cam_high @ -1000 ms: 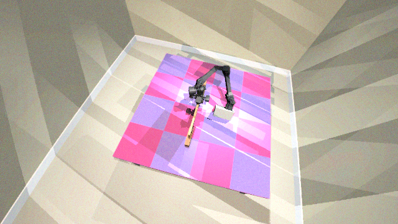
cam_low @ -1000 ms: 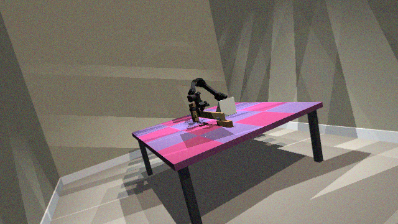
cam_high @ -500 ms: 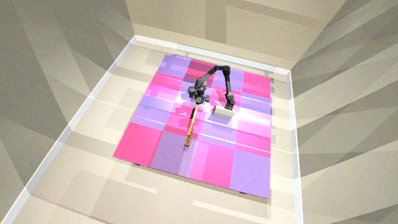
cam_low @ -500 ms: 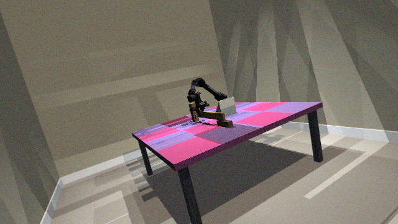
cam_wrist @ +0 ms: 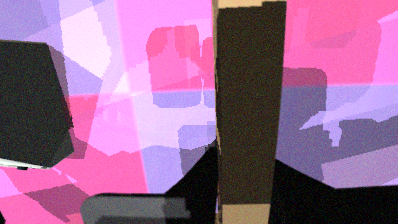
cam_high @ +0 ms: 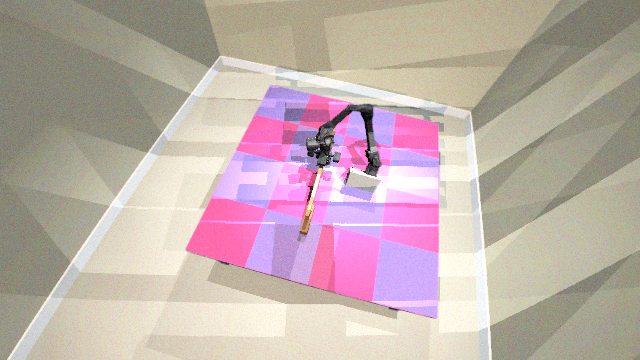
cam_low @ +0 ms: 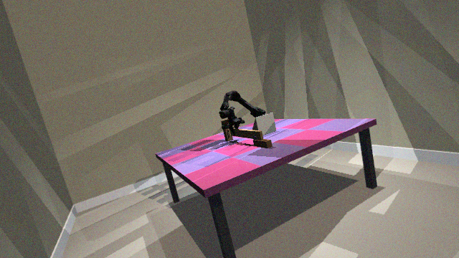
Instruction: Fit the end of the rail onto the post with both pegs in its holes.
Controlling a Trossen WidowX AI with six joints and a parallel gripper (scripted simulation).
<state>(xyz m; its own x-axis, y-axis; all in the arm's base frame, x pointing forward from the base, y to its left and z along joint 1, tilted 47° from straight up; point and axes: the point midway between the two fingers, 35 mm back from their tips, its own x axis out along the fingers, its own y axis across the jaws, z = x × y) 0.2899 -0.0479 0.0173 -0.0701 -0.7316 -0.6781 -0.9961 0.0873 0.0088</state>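
Note:
The wooden rail is held off the table and looks close to level. Its far end is at the low footboard block; how it sits in the bracket is too small to tell. My gripper is shut on the rail near its post end, with black fingers on both sides of it. The wooden post stands beside the gripper, partly covered by it. The pegs, the holes and any gap between rail end and post are hidden or too small to see.
A pale panel stands beside the arm's base, to one side of the rail. A dark block shows at the left of the wrist view. The patchwork table carries shifting patches of light and shadow.

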